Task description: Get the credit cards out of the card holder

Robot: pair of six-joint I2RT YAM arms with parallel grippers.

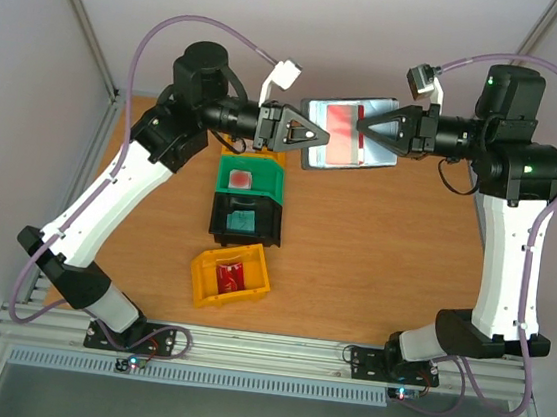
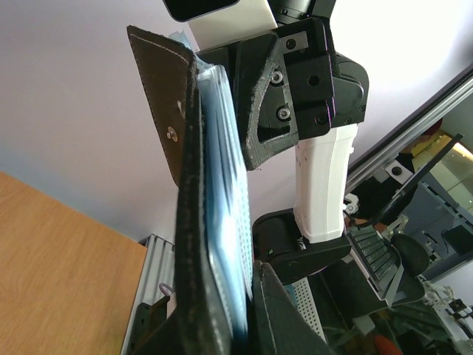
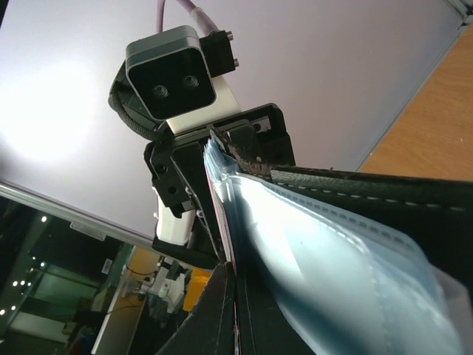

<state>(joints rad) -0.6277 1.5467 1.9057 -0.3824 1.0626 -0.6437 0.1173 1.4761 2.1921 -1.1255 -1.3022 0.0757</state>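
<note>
Both grippers hold the black card holder (image 1: 320, 108) open in the air at the back of the table. Its shiny grey-blue pockets face up, and a red credit card (image 1: 339, 135) shows inside. My left gripper (image 1: 319, 136) is shut on the holder's left edge; in the left wrist view its jaws (image 2: 229, 281) clamp the black cover (image 2: 188, 185) and the pockets (image 2: 222, 222). My right gripper (image 1: 360, 129) comes in from the right. In the right wrist view it (image 3: 235, 270) is shut on the red card's thin edge (image 3: 222, 222), beside the pocket sheets (image 3: 318, 251).
Four bins stand in a row below the holder. The green bin (image 1: 263, 167) holds a red card (image 1: 241, 178), the black bin (image 1: 218, 224) a teal card (image 1: 244, 220), and the yellow bin (image 1: 204, 283) a red card (image 1: 230, 277). Bare wooden table (image 1: 382, 271) lies to the right.
</note>
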